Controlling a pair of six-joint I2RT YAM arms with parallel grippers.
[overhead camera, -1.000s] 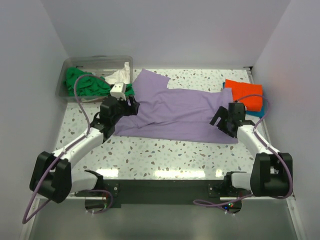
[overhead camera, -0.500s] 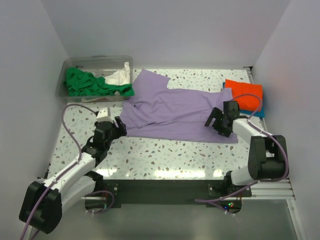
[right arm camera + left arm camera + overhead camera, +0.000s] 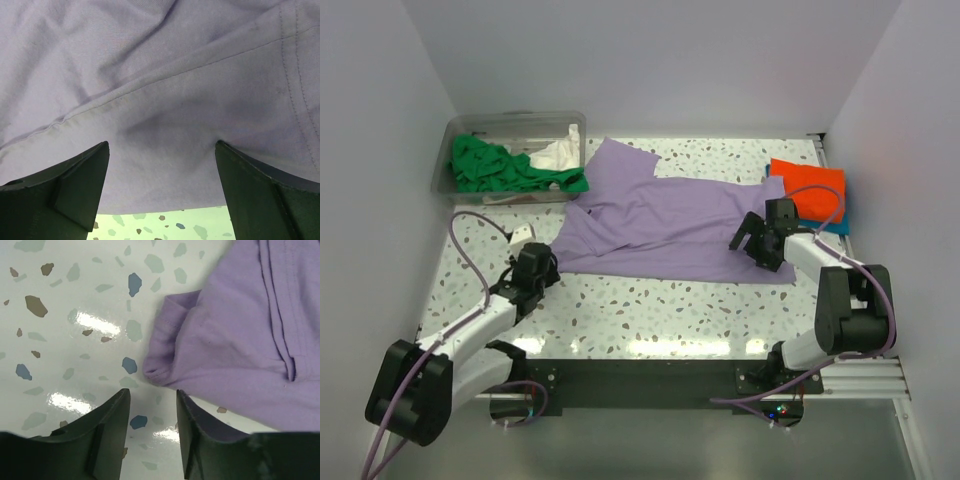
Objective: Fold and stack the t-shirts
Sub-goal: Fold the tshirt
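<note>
purple shirt (image 3: 240, 340) corner just ahead l claw (image 3: 151, 396)

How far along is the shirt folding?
Done: orange shirt folded at the right edge. In hand: lavender shirt lies partly folded; left gripper open at its near-left corner, right gripper open over its right end. Remaining: green shirt and white shirt in tub.

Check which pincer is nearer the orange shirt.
Right. The right pincer sits over the purple shirt's right end, just beside the orange shirt. The left pincer is at the purple shirt's near-left corner, the opposite end.
</note>
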